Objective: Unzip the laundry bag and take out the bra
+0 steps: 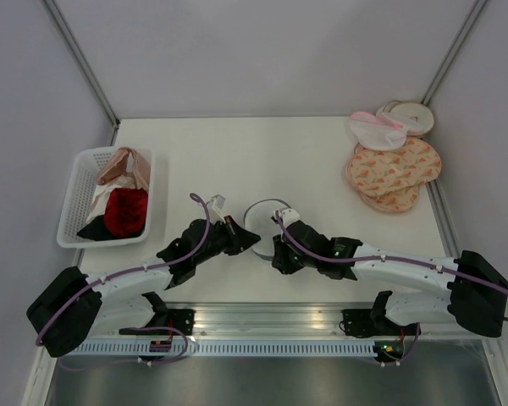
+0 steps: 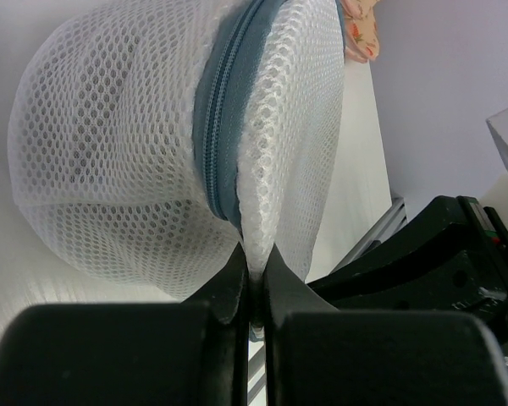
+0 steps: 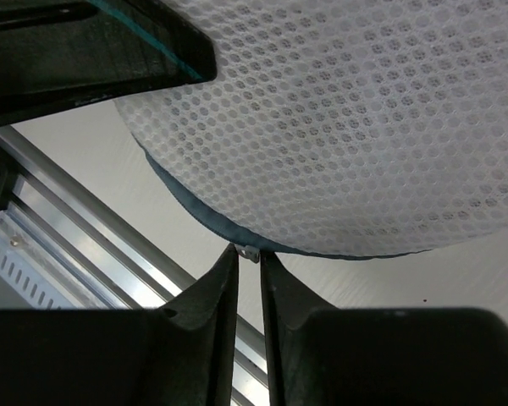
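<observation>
The round, drum-shaped laundry bag (image 1: 267, 218) of white see-through mesh sits between the two grippers, and its grey-blue zipper (image 2: 223, 127) looks shut. The left gripper (image 2: 254, 272) reaches in at the bag's left side, with its jaws clamped on a fold of mesh beside the zipper, likely to anchor the bag. The right gripper (image 3: 249, 258) is at the bag's near right edge. Its jaws are almost together around a small silver zip tab (image 3: 250, 252), though whether they bite cannot be told. A grey shade inside the bag is probably the soft greyish-beige bra (image 2: 85, 144).
</observation>
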`<action>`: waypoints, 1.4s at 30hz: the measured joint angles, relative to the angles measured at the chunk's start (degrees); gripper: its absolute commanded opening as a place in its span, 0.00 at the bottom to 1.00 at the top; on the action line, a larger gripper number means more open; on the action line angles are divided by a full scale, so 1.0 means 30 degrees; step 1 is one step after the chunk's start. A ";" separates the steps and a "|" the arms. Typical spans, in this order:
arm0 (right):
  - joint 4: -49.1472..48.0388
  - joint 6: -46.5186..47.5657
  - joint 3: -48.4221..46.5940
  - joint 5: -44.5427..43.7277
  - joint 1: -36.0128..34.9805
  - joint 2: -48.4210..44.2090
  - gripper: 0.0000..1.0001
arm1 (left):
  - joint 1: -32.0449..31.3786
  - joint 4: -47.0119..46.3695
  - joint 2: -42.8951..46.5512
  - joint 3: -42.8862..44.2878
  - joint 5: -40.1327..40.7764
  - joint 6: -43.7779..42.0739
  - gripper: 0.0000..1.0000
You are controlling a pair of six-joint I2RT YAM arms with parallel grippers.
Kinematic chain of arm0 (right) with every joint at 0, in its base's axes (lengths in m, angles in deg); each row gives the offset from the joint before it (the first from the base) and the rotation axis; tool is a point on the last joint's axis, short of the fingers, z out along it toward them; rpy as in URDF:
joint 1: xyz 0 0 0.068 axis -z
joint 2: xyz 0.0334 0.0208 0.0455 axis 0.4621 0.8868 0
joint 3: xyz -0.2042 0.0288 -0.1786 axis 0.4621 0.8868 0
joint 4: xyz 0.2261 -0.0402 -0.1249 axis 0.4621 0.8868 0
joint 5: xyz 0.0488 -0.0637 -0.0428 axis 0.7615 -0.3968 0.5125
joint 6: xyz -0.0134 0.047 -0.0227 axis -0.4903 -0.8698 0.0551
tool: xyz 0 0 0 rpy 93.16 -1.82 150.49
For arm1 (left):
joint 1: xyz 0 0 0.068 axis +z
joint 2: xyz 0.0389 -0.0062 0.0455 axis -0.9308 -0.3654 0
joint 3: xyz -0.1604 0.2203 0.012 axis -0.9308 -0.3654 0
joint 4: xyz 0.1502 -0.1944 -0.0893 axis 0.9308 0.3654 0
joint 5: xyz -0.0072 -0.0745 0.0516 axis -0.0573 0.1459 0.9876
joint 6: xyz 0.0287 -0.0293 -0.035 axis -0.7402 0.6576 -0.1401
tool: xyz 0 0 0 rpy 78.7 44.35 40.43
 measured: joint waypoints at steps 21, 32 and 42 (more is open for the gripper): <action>0.6127 -0.0189 -0.1610 -0.6047 -0.0022 -0.0801 0.00 | 0.0124 0.0852 -0.0138 0.0976 -0.1413 -0.1668 0.02; 0.7155 -0.0124 -0.2244 -0.7533 0.0000 -0.0087 0.00 | 0.0969 0.5778 -0.5253 0.8473 -0.4670 -0.8160 0.12; 0.4386 0.0262 -0.1800 -0.5042 0.0015 -0.0911 0.00 | 0.1406 0.7774 -0.3526 0.7737 0.1297 -0.6754 1.00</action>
